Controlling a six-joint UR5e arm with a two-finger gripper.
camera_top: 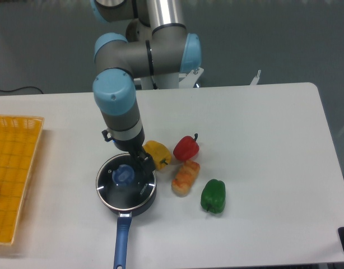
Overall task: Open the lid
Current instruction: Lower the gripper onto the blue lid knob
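While the round glass lid (126,180) with its light-blue knob sits on the dark blue saucepan (125,197), your black gripper (140,163) hangs over its right side; it is open.

Glass lid (122,182), light-blue knob, metal rim: flat, closed on saucepan.

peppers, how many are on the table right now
3: a yellow pepper just right of the saucepan, partly behind the gripper; a red pepper to its right; a green pepper nearer the front edge. None seems hidden.
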